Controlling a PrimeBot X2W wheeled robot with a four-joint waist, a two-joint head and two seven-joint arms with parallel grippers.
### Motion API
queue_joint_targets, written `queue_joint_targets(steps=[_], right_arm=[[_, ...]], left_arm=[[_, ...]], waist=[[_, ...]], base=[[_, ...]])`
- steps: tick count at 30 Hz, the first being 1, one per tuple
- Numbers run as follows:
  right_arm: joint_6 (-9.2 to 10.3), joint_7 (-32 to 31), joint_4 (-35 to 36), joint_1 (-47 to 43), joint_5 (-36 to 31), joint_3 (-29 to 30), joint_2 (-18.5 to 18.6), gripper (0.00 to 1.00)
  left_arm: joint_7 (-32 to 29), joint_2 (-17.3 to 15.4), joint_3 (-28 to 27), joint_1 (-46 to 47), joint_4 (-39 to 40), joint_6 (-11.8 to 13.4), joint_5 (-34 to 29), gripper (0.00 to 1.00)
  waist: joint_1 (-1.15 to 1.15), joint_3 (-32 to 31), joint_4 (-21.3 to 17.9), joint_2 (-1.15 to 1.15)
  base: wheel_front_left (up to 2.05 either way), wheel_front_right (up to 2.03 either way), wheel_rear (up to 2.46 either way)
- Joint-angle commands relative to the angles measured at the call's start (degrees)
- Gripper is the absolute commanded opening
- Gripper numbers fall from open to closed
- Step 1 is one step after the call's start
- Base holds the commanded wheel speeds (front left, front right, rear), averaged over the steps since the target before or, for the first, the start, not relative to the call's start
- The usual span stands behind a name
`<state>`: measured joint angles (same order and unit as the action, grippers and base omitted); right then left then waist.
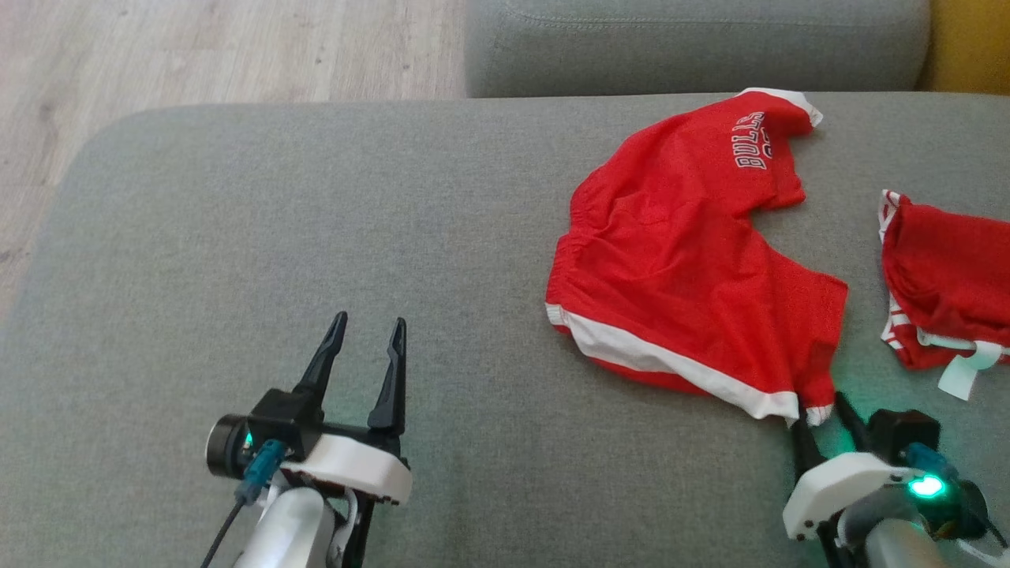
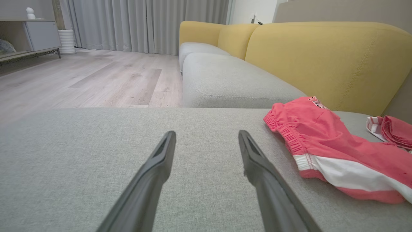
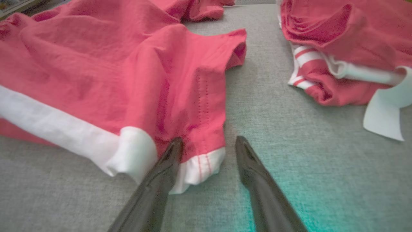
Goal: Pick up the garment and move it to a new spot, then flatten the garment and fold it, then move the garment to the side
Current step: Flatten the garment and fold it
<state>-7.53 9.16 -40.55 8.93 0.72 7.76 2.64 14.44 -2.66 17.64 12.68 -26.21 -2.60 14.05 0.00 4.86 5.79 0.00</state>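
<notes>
I count two red garments on the grey fabric sofa cushion (image 1: 316, 221). The red shorts with white trim (image 1: 678, 260) lie spread out right of centre, and a folded red garment with white striped trim (image 1: 947, 276) lies near them, not touching. My left gripper (image 1: 371, 319) hovers wide open over bare cushion. My right gripper (image 3: 208, 140) is open, its two fingers straddling the shorts' white hem corner.

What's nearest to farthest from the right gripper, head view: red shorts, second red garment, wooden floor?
1. The red shorts, hem right at the right gripper.
2. The second red garment, far right.
3. The wooden floor, upper left.
</notes>
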Motion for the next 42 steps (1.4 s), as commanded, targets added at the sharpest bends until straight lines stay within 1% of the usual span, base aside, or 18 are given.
queue_joint_targets(steps=[1,5,9,11,12,13,14,16,19,22,24,27,28,29,32,35,37,42], right_arm=[[0.04,0.36,0.6,1.12,-1.75,-1.54,0.24,0.0],[0.04,0.83,2.89,0.77,-6.53,2.56,0.24,0.0],[0.04,0.52,6.93,-0.01,-11.34,7.62,0.24,0.0],[0.04,-0.09,8.79,-0.61,-13.04,8.97,0.24,0.0],[0.04,-0.37,9.62,-0.93,-13.74,9.37,0.24,0.04],[0.04,-0.46,10.64,-1.26,-14.89,9.72,0.24,0.95],[0.04,-0.39,11.65,-1.49,-15.78,10.09,0.24,1.0],[0.04,0.2,13.42,-1.76,-16.83,9.92,0.24,1.0],[0.04,1.73,15.51,-1.61,-16.18,9.65,0.24,1.0],[0.04,4.43,19.54,-1.69,-14.78,7.98,0.24,1.0],[0.04,5.28,21.28,-2.37,-11.97,5.47,0.24,1.0],[0.04,5.7,22.56,-3.66,-7.65,3.27,0.24,1.0],[0.04,5.75,22.92,-3.97,-6.69,2.88,0.24,1.0],[0.04,5.8,23.63,-4.32,-4.26,2.63,0.24,1.0],[0.04,5.82,24.24,-4.67,-1.89,2.47,0.24,1.0],[0.04,5.82,24.69,-4.52,-1.03,2.58,0.24,1.0],[0.04,5.83,25.02,-4.34,-0.57,2.61,0.24,1.0],[0.04,5.83,25.42,-3.82,-0.04,2.77,0.24,1.0]], left_arm=[[0.56,-0.21,-2.16,2.19,1.41,-0.16,-0.25,1.0],[0.56,-0.21,-2.13,1.91,1.57,0.05,0.0,1.0],[0.56,-0.21,-2.02,1.57,1.76,0.24,0.23,1.0],[0.56,-0.21,-1.92,1.51,1.87,0.32,0.34,1.0],[0.56,-0.21,-1.85,1.49,1.91,0.35,0.38,1.0],[0.56,-0.21,-1.79,1.49,1.96,0.38,0.42,1.0],[0.56,-0.21,-1.71,1.53,2.0,0.4,0.46,1.0],[0.56,-0.21,-1.56,1.62,2.07,0.42,0.54,1.0],[0.56,-0.21,-1.42,1.69,2.14,0.43,0.62,1.0],[0.56,-0.21,-1.17,1.8,2.25,0.36,0.66,1.0],[0.56,-0.21,-1.17,1.89,2.51,0.3,0.68,1.0],[0.56,-0.21,-1.14,1.97,3.1,0.13,0.86,1.0],[0.56,-0.21,-1.05,2.09,3.29,-0.06,0.87,1.0],[0.56,-0.21,-1.01,2.5,3.78,-0.47,0.98,1.0],[0.56,-0.22,-0.2,3.7,3.33,-1.6,0.74,1.0],[0.56,-0.22,1.8,5.85,1.15,-3.09,0.79,1.0],[-0.1,-0.31,4.07,7.73,-1.18,-3.94,0.77,1.0],[-3.18,-0.87,10.48,12.43,-6.13,-4.82,3.18,1.0]], waist=[[0.0,-0.32,-0.24,0.0],[0.0,-0.87,-0.83,0.0],[0.0,-1.34,-1.44,0.0],[0.0,-1.43,-1.65,0.0],[0.0,-1.47,-1.76,0.0],[0.0,-1.45,-1.84,0.0],[0.0,-1.4,-1.9,0.0],[0.0,-1.33,-1.95,0.0],[0.0,-1.24,-1.95,0.0],[0.0,-1.12,-1.86,0.0],[0.0,-0.96,-1.87,0.0],[0.0,-0.46,-1.97,0.0],[0.0,-0.23,-2.03,0.0],[0.0,0.32,-2.36,0.0],[0.0,1.48,-3.14,0.0],[0.0,2.98,-4.32,0.0],[0.0,4.03,-5.36,0.0],[0.0,6.46,-7.89,0.0]], base=[[0.0,0.0,0.0],[0.0,0.0,0.0],[0.0,0.0,0.0],[0.0,0.0,0.0],[0.0,0.0,0.0],[0.0,0.0,0.0],[0.0,0.0,0.0],[0.0,0.0,0.0],[0.0,0.0,0.0],[0.0,0.0,0.0],[0.0,0.0,0.0],[0.0,0.0,0.0],[0.0,0.0,0.0],[0.0,0.0,0.0],[0.0,0.0,0.0],[0.0,0.0,0.0],[0.0,0.0,0.0],[0.0,0.0,0.0]])
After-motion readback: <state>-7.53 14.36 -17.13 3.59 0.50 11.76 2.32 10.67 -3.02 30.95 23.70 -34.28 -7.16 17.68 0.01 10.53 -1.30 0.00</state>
